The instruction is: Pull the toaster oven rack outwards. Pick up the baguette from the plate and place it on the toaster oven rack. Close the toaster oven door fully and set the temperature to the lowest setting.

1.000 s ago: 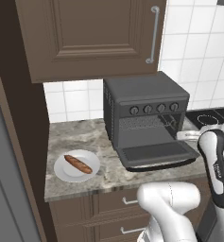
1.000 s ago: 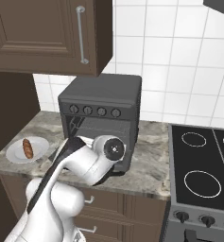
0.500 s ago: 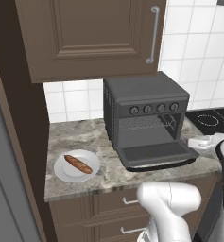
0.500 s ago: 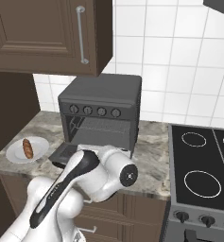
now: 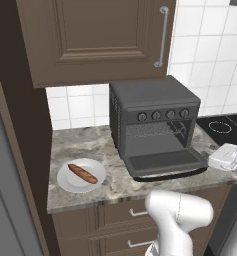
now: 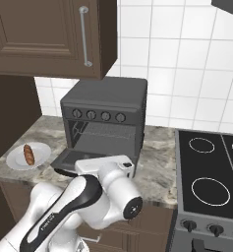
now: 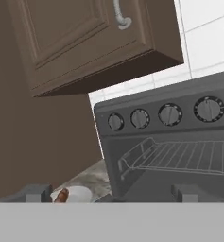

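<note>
The toaster oven (image 5: 152,117) stands on the counter with its door (image 5: 165,161) dropped open and flat. The wire rack (image 7: 179,156) sits inside the cavity, below the four knobs (image 7: 170,115). Left of the oven, the baguette (image 5: 82,173) lies on the white plate (image 5: 65,182). My gripper (image 7: 111,194) is open and holds nothing, its fingertips (image 7: 35,193) wide apart. It faces the oven front from just outside the door's edge. From the right base view, my hand (image 6: 104,166) hovers in front of the open door (image 6: 69,158).
A brown wall cabinet (image 5: 90,40) with a bar handle hangs over the oven. A black stovetop (image 6: 211,172) lies to the oven's right. Bare marble counter (image 5: 85,142) shows between plate and oven. Drawers (image 5: 120,217) run below the counter edge.
My arm has swung round, and the hand has come down level with the open door, facing the oven. Oven, door, plate and baguette have not moved.
</note>
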You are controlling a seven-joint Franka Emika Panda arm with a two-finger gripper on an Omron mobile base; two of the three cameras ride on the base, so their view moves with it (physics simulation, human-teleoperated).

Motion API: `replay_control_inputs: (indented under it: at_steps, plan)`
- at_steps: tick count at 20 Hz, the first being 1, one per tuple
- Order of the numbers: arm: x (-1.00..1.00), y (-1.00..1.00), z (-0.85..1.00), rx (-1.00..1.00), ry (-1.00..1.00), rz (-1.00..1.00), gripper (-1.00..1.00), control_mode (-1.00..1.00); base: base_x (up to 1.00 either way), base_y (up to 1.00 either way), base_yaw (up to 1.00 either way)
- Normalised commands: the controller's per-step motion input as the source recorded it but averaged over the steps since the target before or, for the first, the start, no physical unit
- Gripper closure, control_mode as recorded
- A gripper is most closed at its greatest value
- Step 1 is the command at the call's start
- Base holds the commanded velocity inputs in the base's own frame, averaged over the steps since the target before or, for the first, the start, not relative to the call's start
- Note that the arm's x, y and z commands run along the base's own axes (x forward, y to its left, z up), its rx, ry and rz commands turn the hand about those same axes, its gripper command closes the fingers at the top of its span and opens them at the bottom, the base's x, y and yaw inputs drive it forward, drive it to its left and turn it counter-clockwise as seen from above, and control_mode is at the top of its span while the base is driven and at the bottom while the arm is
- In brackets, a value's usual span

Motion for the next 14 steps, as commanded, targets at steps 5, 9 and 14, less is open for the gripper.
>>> replay_control_inputs:
  at_steps: [5,9,14]
  plan:
    - [-0.15,0.27,0.35,-0.03,-0.08,0.04,-1.0,-1.0,0.0,0.0,0.0]
    - [0.0,0.29,0.43,-0.09,0.0,0.12,-1.0,-1.0,0.0,0.0,0.0]
    - [0.0,0.14,0.07,-0.04,0.0,0.04,-1.0,-1.0,0.0,0.0,0.0]
